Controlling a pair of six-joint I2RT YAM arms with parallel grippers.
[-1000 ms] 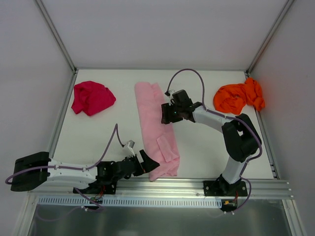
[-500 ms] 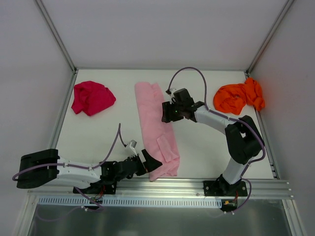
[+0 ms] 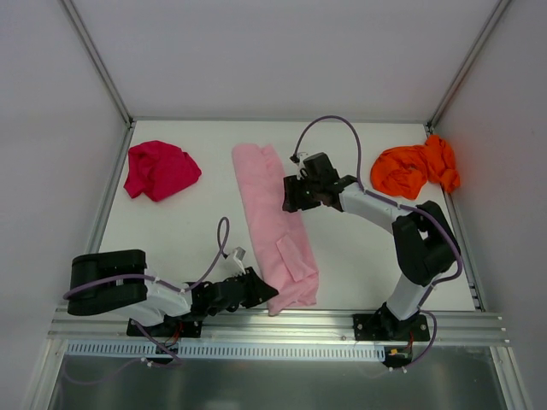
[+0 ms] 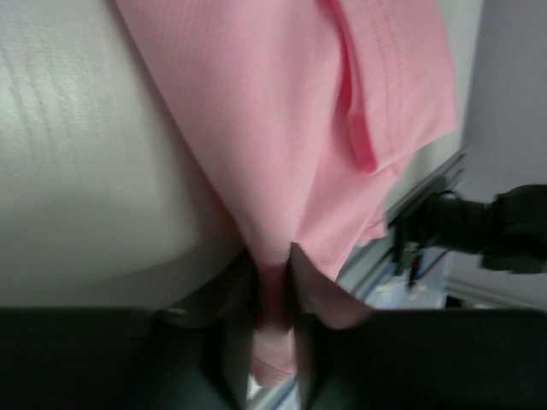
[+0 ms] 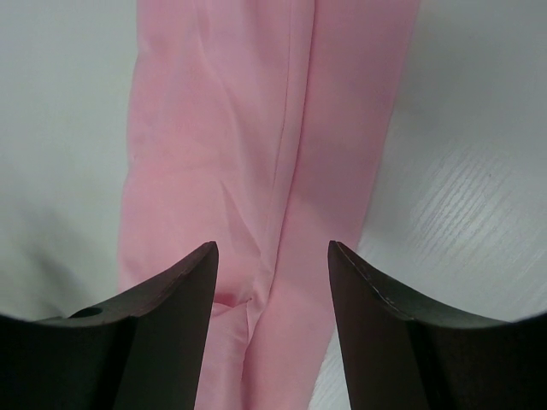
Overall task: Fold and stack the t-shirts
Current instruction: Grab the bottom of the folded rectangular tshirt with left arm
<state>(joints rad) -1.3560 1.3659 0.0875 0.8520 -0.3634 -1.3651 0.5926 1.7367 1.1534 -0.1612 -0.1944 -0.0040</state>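
Pink t-shirt (image 3: 270, 226) lies as a long folded strip. Its near corner is pinched in the left gripper (image 4: 273, 282), its far part lies just beneath the right gripper (image 5: 272, 254), whose jaws are spread and grip nothing. Best to fold the near end over toward the far part, leaving the far end on the table.

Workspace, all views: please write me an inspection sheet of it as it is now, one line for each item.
Surface: white table, flat, no stains seen.
Job's things: pink t-shirt folded into a long strip at the centre; magenta-red t-shirt crumpled at far left; orange t-shirt crumpled at far right; none stacked.
Clutter: nothing seen.
Grippers: left fingers shut on the pink t-shirt's near end; right fingers open over its far part.
Cables: purple cables, one loop on each arm, free of the cloth.
Surroundings: white walls; metal rail along the near edge.
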